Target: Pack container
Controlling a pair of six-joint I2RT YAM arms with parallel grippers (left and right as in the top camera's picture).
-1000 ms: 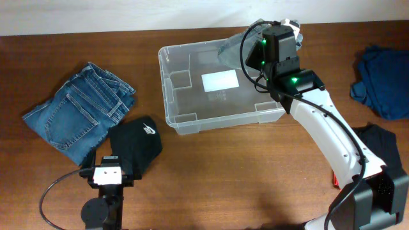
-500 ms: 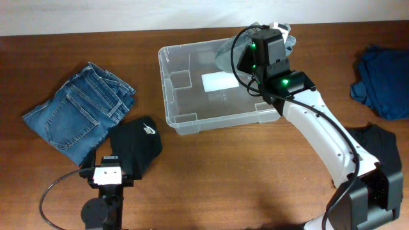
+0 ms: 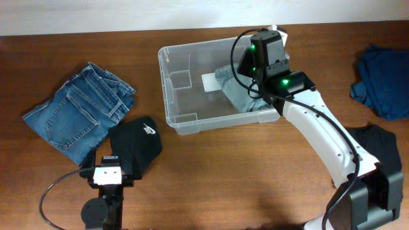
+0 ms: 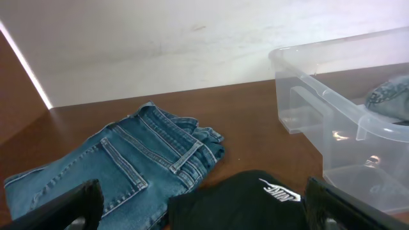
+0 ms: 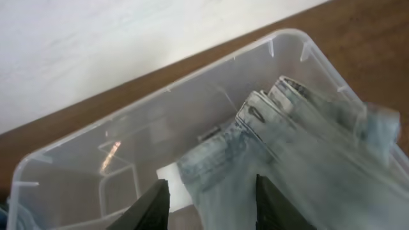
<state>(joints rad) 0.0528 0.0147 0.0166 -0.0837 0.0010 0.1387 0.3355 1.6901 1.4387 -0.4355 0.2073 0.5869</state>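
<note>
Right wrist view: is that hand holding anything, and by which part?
Apparently nothing: the right hand stands open above the pale jeans, which lie loose in the container.

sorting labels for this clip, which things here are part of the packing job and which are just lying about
In the job: large clear plastic container; pale grey washed jeans lying inside it; right tool, jaws apart above them.
Lying about, maybe waiting to be packed: folded blue denim jeans; black garment with white logo; crumpled dark blue garment; black cloth by the right arm's base.
</note>
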